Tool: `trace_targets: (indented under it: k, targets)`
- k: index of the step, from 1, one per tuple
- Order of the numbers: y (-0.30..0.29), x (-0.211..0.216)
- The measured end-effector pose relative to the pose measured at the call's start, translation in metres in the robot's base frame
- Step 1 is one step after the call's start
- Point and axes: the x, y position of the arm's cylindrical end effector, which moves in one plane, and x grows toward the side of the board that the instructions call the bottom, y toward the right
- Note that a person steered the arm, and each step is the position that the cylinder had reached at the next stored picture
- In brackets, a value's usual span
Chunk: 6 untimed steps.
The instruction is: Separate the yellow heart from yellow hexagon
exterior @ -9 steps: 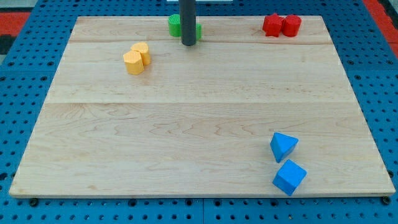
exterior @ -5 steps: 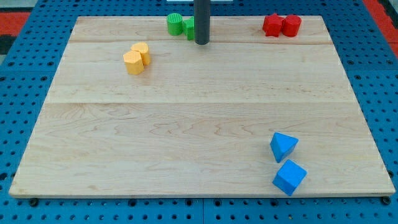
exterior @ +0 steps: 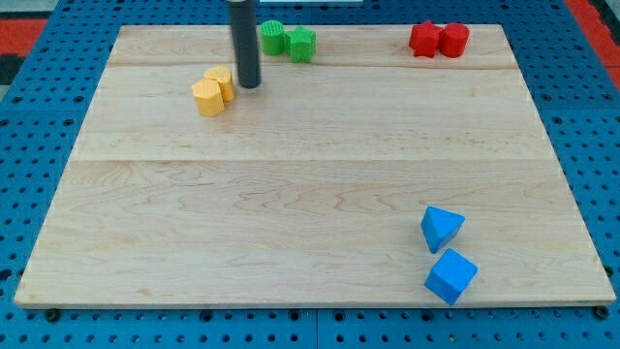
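Two yellow blocks sit touching at the upper left of the wooden board (exterior: 310, 184). The front-left one is the yellow hexagon (exterior: 206, 98). The one behind it to the right is the yellow heart (exterior: 222, 79). My tip (exterior: 249, 84) stands just right of the yellow heart, very close to it; I cannot tell whether it touches. The dark rod rises from the tip out of the view's top.
Two green blocks (exterior: 274, 38) (exterior: 302, 44) sit side by side at the top edge, right of the rod. Two red blocks (exterior: 424, 39) (exterior: 453, 39) touch at the top right. A blue triangular block (exterior: 442, 229) and a blue cube (exterior: 450, 276) sit at the lower right.
My tip moved right past the green blocks, then swung left and down to just right of the yellow heart. No block has visibly moved.
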Motion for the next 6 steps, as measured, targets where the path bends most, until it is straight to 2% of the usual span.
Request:
trace_targets:
  k: [2, 3, 4, 5, 6]
  targets:
    - [-0.082, 0.017]
    - [-0.086, -0.005]
    - [-0.124, -0.028]
    - [-0.151, -0.029]
    - [-0.154, -0.039]
